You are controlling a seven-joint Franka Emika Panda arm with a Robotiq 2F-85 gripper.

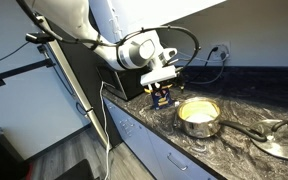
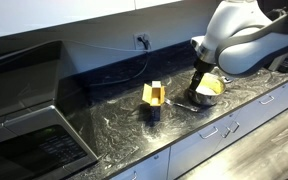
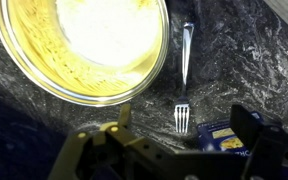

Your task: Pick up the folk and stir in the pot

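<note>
Dim grainy exterior views, soft overhead light, blown-out glare inside the pot in wrist view, blurry near foreground, dark corners

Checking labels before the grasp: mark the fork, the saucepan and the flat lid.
Silver metal fork [image 3: 186, 60]: wrist view, on its handle.
Small shiny steel saucepan with pale yellow inside [image 1: 198, 128]: in an exterior view, on its outer wall.
Flat round metallic lid [image 1: 284, 140]: in an exterior view, on its top face.

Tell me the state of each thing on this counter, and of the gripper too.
Fork: lying flat on the counter, not held.
Pot: upright, uncovered.
Lid: off the pot, lying on the counter.
Dark blue box: standing upright.
Gripper: jaws open, above the fork's tines.
</note>
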